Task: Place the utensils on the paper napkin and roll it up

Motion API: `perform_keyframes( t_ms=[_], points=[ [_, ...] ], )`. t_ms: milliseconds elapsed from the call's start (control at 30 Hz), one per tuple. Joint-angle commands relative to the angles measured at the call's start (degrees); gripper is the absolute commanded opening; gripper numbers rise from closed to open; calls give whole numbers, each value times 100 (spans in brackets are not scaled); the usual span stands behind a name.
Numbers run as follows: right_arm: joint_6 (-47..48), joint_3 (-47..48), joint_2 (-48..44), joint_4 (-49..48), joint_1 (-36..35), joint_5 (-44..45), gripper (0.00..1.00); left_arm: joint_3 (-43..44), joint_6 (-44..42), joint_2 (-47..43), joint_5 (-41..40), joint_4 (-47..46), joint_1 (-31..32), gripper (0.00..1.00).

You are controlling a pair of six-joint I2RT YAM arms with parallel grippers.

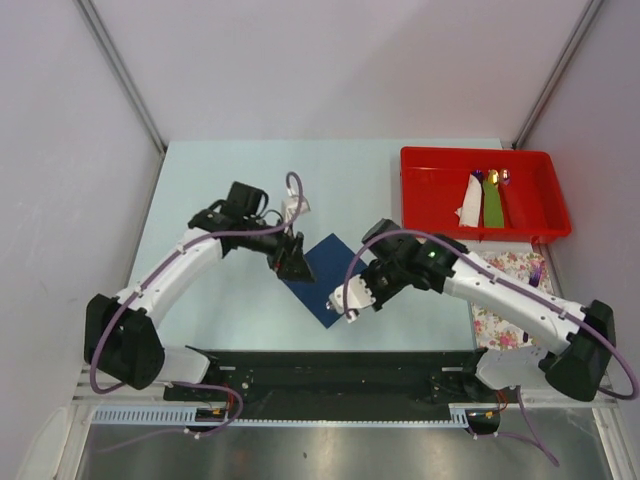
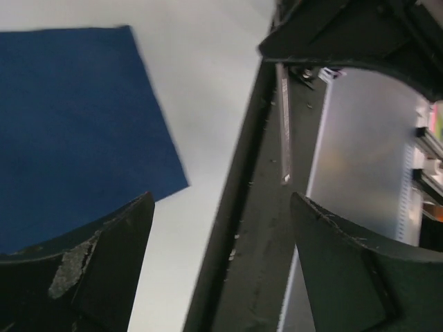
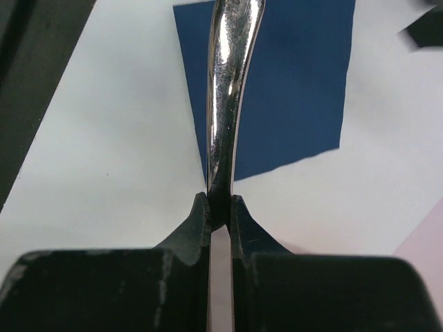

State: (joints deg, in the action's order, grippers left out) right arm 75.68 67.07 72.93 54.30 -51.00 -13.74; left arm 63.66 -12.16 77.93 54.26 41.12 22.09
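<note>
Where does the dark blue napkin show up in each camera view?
Top external: the dark blue napkin lies near the centre, as a diamond between the arms.
Left wrist: upper left.
Right wrist: top centre, behind the gripped utensil.
Shared landmark: the pale table beneath it.

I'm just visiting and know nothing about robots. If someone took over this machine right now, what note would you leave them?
Left hand: open, empty, at the blue napkin's edge.
Right hand: shut on a shiny metal utensil that points out over the napkin.
Napkin: flat on the table, unrolled.
Done: one utensil is in hand.
Left: lay it on the napkin, then roll the napkin up.
The red tray holds other items, too small to identify.
</note>
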Motion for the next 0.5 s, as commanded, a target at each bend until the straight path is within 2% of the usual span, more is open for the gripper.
perform_keyframes(
  t_ms=[0,133,300,467],
  points=[
    [193,500,310,-130,-533,292,0,-389,574,-252,454,-596,576,83],
    [79,745,564,-61,-771,407,0,-617,645,-296,156,-930,1226,77],
    [52,852,670,-25,-859,521,0,-960,1066,-191,251,-1510,1360,73],
    [43,869,688,-104,-894,626,0,-1040,1181,-103,243,-1800,1518,63]
  ],
)
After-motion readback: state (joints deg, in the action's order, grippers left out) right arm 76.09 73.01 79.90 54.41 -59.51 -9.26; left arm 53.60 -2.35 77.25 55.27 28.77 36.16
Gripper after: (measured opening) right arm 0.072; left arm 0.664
